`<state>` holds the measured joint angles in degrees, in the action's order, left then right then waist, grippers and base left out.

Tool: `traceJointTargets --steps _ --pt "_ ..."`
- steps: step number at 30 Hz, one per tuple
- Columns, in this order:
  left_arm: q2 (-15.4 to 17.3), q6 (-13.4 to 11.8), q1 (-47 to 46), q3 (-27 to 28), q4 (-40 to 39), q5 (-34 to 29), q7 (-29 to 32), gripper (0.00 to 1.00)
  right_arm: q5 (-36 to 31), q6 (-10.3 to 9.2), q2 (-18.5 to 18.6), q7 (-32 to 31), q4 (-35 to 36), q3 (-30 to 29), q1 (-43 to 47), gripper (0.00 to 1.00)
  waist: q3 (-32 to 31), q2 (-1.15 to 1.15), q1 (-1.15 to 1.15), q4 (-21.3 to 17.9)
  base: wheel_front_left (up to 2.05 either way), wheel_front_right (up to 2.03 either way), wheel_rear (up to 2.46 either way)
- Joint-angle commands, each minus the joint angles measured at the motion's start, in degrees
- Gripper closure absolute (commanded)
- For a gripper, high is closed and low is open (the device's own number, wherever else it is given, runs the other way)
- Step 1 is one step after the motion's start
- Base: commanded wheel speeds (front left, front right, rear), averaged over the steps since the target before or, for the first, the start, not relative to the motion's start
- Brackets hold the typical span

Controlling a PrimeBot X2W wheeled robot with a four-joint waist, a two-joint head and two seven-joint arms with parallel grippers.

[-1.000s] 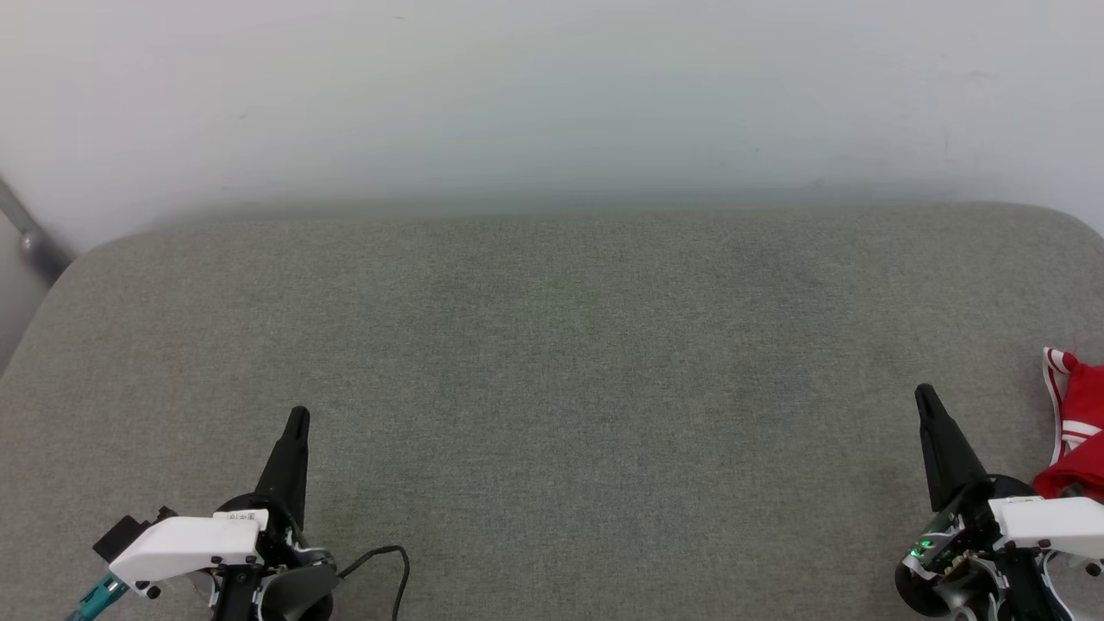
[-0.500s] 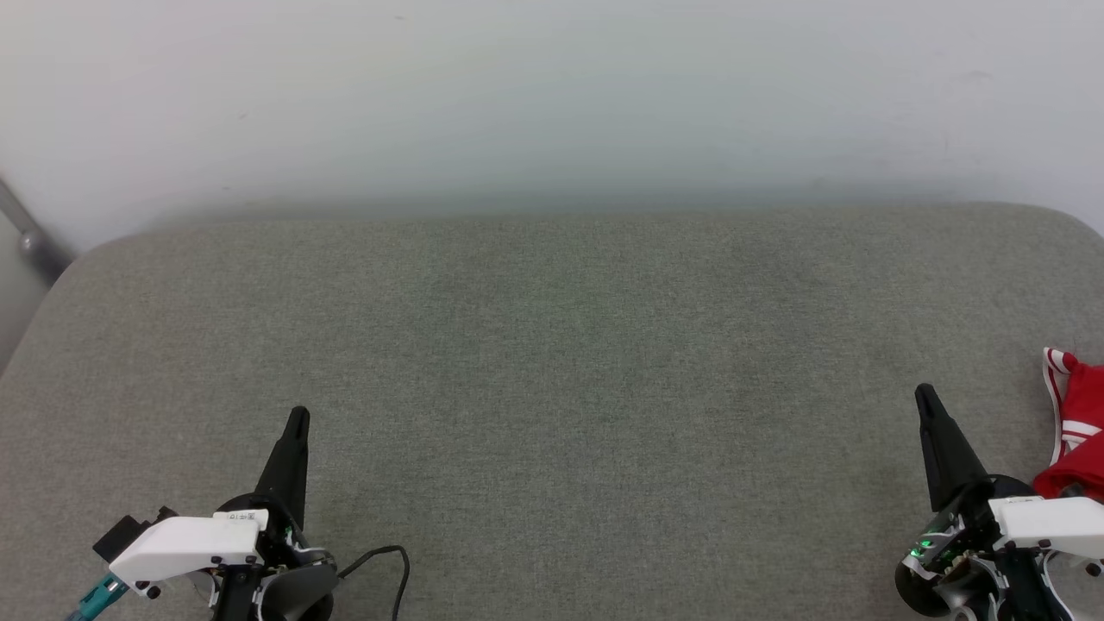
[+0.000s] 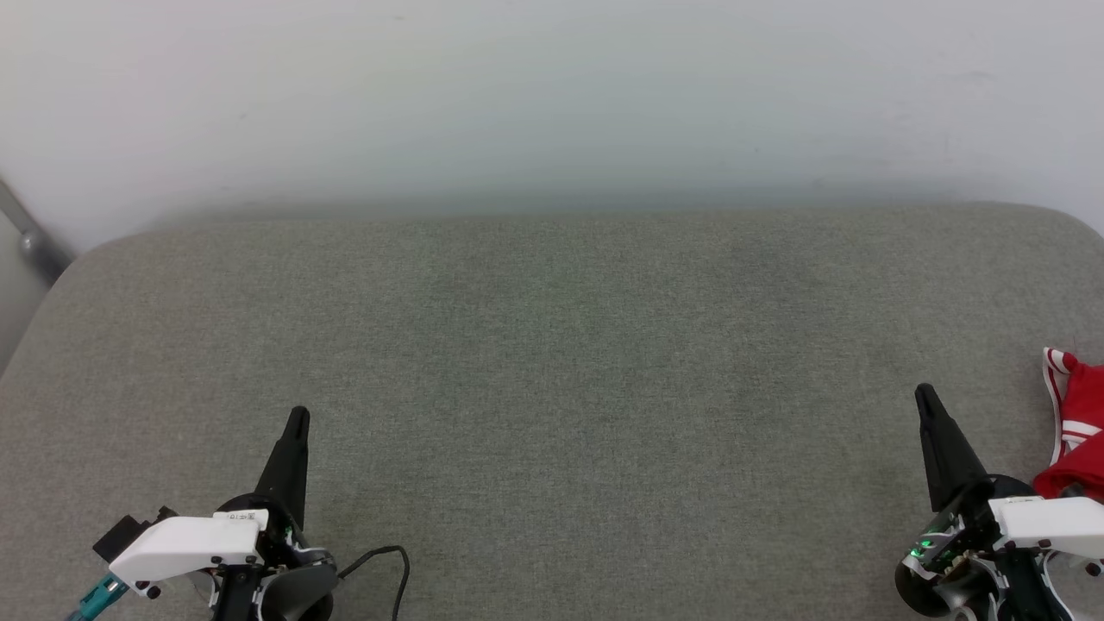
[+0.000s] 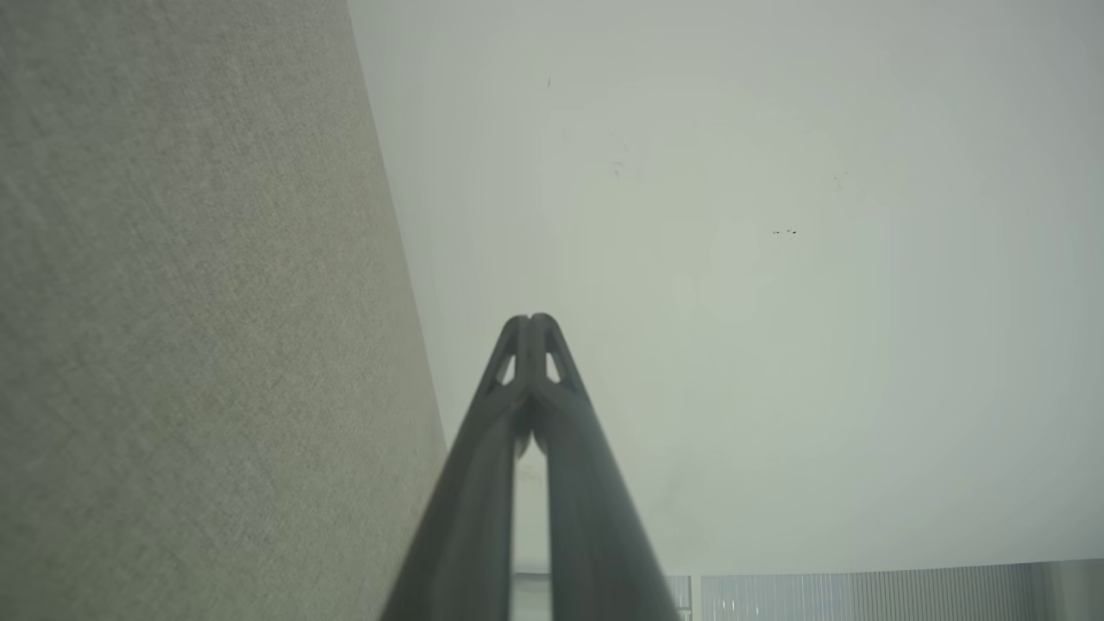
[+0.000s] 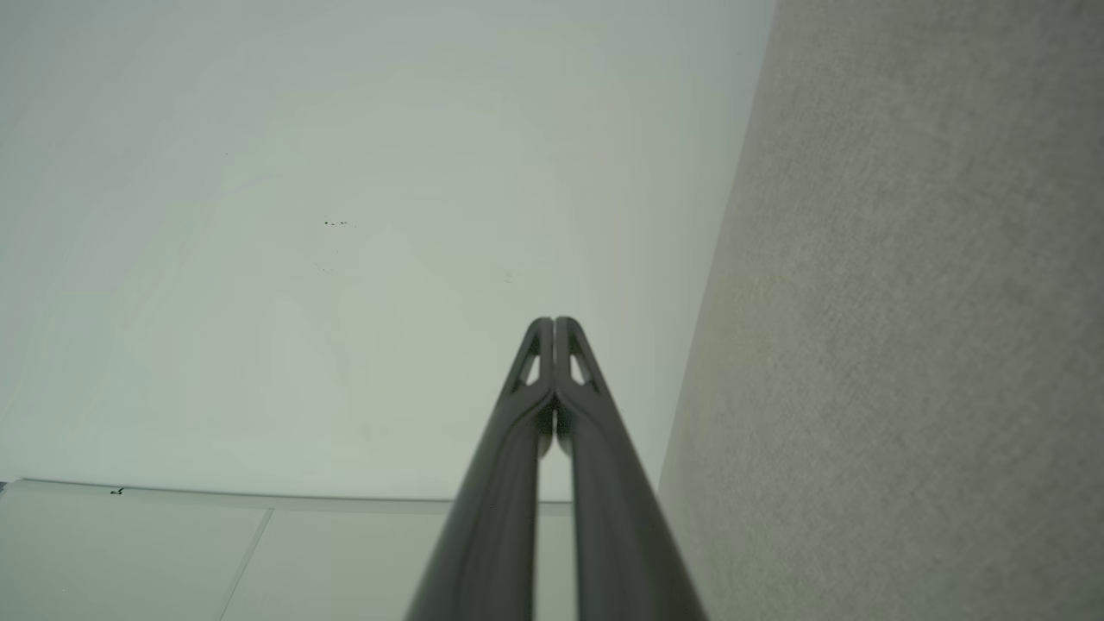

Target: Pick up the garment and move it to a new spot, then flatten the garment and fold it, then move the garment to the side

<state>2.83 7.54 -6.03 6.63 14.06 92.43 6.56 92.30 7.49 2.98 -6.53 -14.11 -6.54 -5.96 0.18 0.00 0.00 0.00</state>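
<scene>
Left gripper, right gripper: 2 fingers each pressed together, empty; seemingly crumpled red, white-striped fabric garment beside the right.

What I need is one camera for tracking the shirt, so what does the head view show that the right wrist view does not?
Head view adds the crumpled red jersey shirt with red-white striped trim at the surface's right edge, just right of the right pincer, plus the left pincer and a thin black cable. Right wrist view adds a close look along the right pincer's two dark fingers, tips pressed together, and a pale panel seam low in the frame. Both share the grey woven fabric surface and the plain pale wall.
</scene>
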Motion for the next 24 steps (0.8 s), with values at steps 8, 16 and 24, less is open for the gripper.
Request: traceJointTargets --steps 8,16,24 --pt "-0.08 0.13 -0.41 0.07 -0.01 -0.04 0.10 1.00 0.23 0.00 -0.23 0.01 -0.03 0.03 -0.65 1.00 0.00 0.00 0.00 0.00 0.00 0.00 0.00" --pt "-0.08 0.13 -0.41 0.06 -0.01 -0.04 0.10 1.00 0.23 0.00 -0.23 0.01 -0.03 0.03 -0.65 1.00 0.00 0.00 0.00 0.00 0.00 0.00 0.00" --pt "-0.08 0.13 -0.41 0.06 -0.01 -0.04 0.10 1.00 0.23 0.00 -0.23 0.01 -0.03 0.03 -0.65 1.00 0.00 0.00 0.00 0.00 0.00 0.00 0.00"
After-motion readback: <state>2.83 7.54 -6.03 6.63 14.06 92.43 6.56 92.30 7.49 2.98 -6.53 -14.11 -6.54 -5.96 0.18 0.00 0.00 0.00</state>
